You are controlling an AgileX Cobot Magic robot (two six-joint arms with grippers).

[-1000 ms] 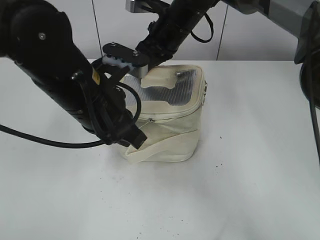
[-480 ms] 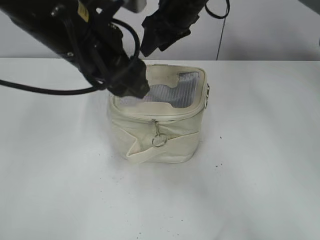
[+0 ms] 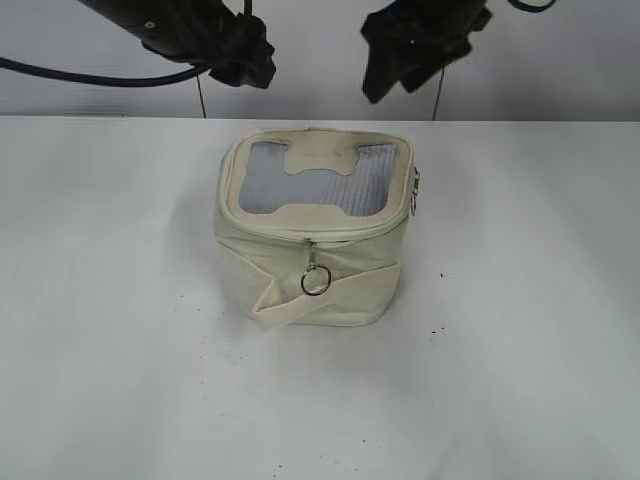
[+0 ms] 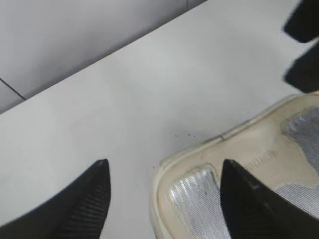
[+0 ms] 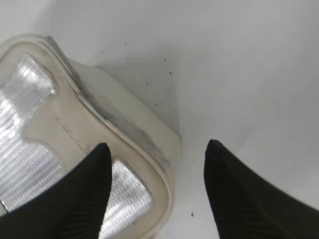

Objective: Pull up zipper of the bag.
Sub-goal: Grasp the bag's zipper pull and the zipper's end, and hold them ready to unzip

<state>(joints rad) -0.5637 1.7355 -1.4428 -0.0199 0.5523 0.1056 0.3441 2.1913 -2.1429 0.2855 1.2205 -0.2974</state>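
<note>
Standing alone near the middle of the white counter (image 3: 520, 380), the bag (image 3: 312, 240) now has nothing touching it, where a second ago both arms crowded over its top and half a second ago they were already rising clear. The left gripper (image 3: 240, 52) hangs above the far edge of the counter, left of the bag, and its wrist view shows the two dark fingers (image 4: 94, 199) spread wide with only bare counter and a corner of the bag's top between them, holding nothing. The right gripper (image 3: 400, 55) hangs above the far edge on the other side, its fingers (image 5: 92, 184) likewise parted wide over another corner of the bag and empty. Around the top rim the zipper (image 3: 270, 232) looks closed along the near side, the lid sitting flat and snug, and one silver pull (image 3: 315, 278) dangles by its ring at the front face, just above the wide strap band (image 3: 335, 295); a second small metal piece shows at the right-hand corner (image 3: 414, 190), too small to read well. With both arms withdrawn and the rim shut all along the sides visible here, the pull appears finished, and I judge the task complete or nearly so, though the far side of the track is hidden.
</note>
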